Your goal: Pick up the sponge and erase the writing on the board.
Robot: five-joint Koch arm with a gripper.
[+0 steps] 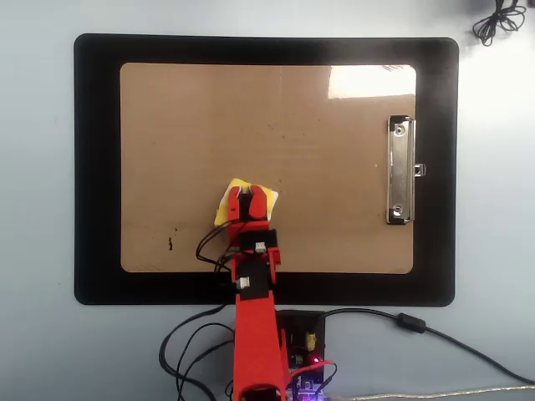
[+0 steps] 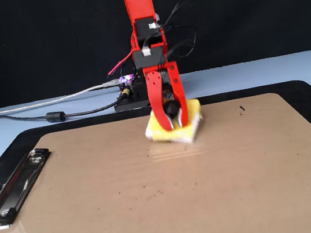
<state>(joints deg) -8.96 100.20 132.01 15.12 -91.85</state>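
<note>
My red gripper (image 1: 252, 197) is shut on the round black knob of the yellow sponge (image 1: 226, 205). It presses the sponge flat on the brown board (image 1: 318, 125), in the half nearer the arm's base. In the fixed view the gripper (image 2: 175, 123) points down at the sponge (image 2: 158, 131), close to the far edge of the board (image 2: 99, 207). No writing shows on the board in either view. Only faint dust-like flecks and a dark mark near a corner lie on the brown surface.
The board lies on a larger black mat (image 1: 96, 167). Its silver clip (image 1: 400, 171) is at the overhead view's right and at the clip (image 2: 14, 187) on the fixed view's left. A stray dark speck (image 1: 170, 244) sits near a board corner. Cables (image 2: 56, 115) run from the arm's base.
</note>
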